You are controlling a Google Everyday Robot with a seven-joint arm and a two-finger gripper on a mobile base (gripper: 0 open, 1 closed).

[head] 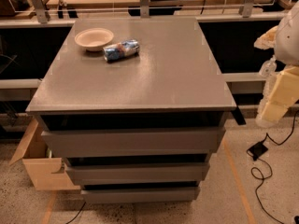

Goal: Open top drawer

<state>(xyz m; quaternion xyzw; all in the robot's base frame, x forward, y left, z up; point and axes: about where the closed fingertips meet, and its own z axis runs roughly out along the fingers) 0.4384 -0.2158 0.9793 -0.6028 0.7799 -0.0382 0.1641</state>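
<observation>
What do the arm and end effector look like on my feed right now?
At the right edge, beside the cabinet: a rounded white arm housing above the end effector, pale cream blocky segments. No arm cabling visible.

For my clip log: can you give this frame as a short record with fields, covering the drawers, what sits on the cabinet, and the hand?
top drawer: widest of three grey fronts, looks shut, dark gap above it
middle drawer: narrower, looks shut
bottom drawer: narrowest, looks shut
cabinet top: white bowl with a blue and silver can beside it, rear left
hand: at the right edge of the view, apart from the cabinet, not at the top drawer
floor: cardboard box on the left, cables on the right
</observation>
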